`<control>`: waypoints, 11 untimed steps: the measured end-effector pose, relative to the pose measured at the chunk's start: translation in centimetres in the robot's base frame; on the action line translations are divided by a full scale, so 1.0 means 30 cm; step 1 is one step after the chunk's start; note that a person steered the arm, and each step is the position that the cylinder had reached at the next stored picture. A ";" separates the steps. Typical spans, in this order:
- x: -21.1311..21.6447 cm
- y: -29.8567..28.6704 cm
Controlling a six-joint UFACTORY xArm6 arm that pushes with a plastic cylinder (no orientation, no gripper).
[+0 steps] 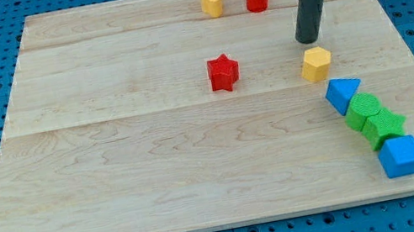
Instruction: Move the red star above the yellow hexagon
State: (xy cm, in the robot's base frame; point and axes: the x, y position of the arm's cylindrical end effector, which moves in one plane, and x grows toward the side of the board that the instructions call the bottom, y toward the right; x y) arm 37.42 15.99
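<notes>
Red star (pixel 223 73) sits centre frame, well left of yellow hexagon (pixel 316 64). My tip (pixel 310 40), bare, touches nothing, just above the hexagon. Risk: approaching carelessly nudges the hexagon, shifting the target.

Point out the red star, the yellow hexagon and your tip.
red star (pixel 223 73), camera view, its top face.
yellow hexagon (pixel 316 63), camera view, its top face.
my tip (pixel 310 40), camera view, the rod's lower end, just above the hexagon.

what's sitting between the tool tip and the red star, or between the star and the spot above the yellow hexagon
Nothing visible. My tip is right of the red star, bare board between. The spot above the yellow hexagon holds only my tip.
</notes>
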 end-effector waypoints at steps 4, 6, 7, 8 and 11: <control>-0.089 -0.373; 0.105 -0.246; 0.112 -0.091; 0.150 -0.042; 0.304 -0.151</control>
State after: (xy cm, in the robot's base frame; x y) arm 46.53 11.46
